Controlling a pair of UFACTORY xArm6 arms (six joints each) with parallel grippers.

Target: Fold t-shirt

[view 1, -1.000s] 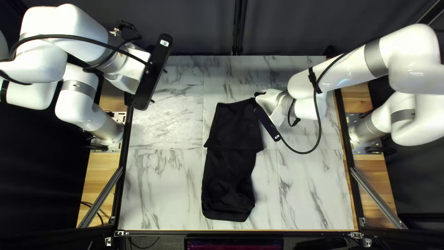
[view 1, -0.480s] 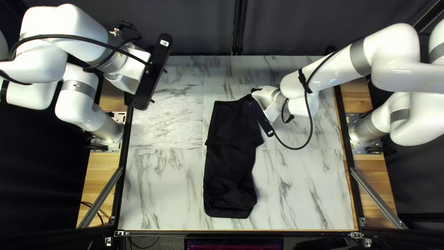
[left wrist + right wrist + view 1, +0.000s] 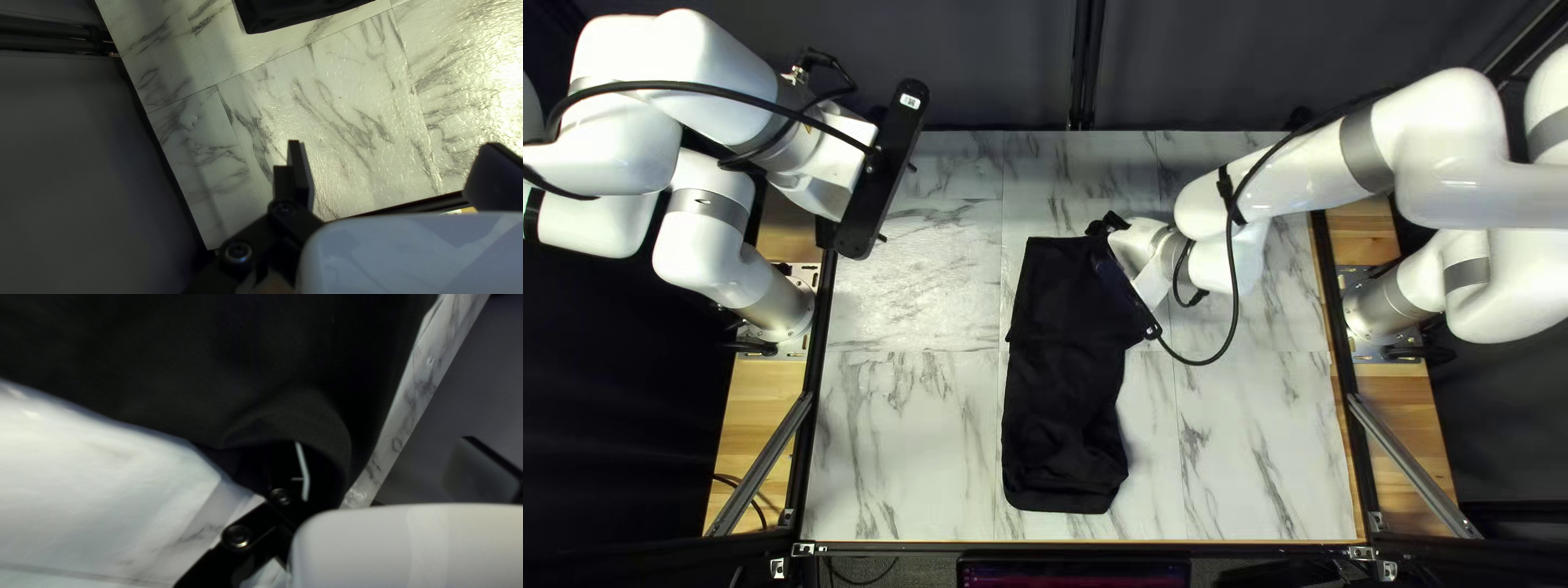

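A black t-shirt (image 3: 1059, 397) lies as a long folded strip down the middle of the table. At its far right corner is my right gripper (image 3: 1112, 224), low over the cloth. In the right wrist view, the t-shirt (image 3: 190, 359) drapes over one finger of my right gripper (image 3: 389, 468); the other finger stands well apart, so it is open. My left gripper (image 3: 898, 203) hangs over the table's far left part, away from the t-shirt. The left wrist view shows my left gripper (image 3: 392, 166) open and holding nothing, with the t-shirt (image 3: 294, 11) beyond it.
The marbled table top (image 3: 904, 436) shows on both sides of the t-shirt. A dark curtain (image 3: 1198, 65) hangs behind the far edge. Metal frame bars (image 3: 1410, 463) run beside the table, and a cable loops from my right wrist.
My right gripper has moved left over the t-shirt's far corner. The cloth's near end has shifted slightly away from the table's near edge and to the right. My left arm has stayed still.
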